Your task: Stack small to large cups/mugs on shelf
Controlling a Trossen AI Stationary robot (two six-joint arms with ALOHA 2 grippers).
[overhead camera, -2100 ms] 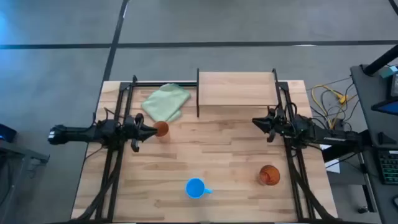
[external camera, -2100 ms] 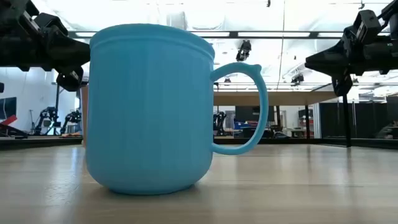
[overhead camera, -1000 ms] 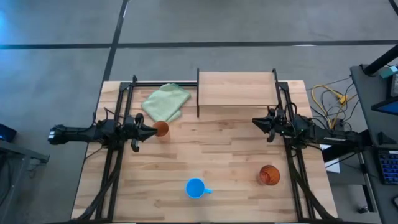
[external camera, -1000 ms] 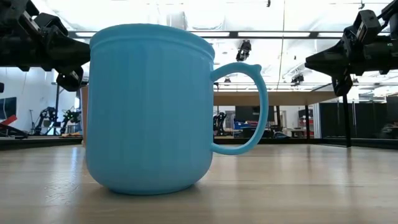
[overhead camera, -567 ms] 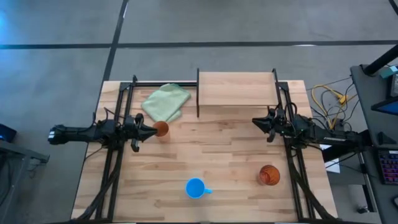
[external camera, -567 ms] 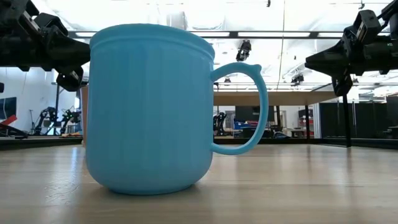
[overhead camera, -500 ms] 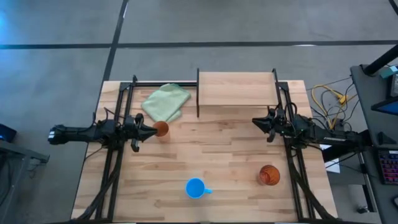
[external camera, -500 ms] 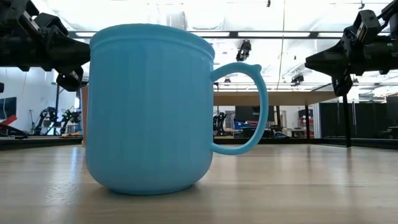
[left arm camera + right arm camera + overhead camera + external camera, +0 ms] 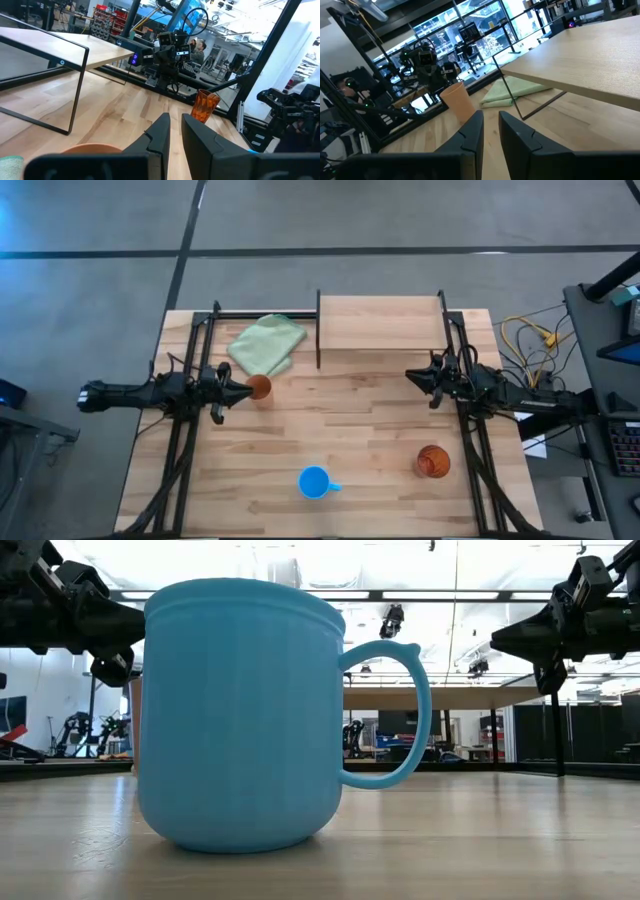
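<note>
The small light-orange cup stands upright on the table, left of centre. My left gripper hangs shut just to the cup's left and above it; in the left wrist view the cup's rim shows below the fingers. The textured orange-red cup stands upright near the right front. The blue mug stands at the near edge, handle to the right. My right gripper hovers slightly open, right of centre. The shelf stands at the far edge.
A pale green folded cloth lies at the far left, beside the shelf's left black frame. Bare tabletop lies between the two grippers. Cables lie off the table's right side.
</note>
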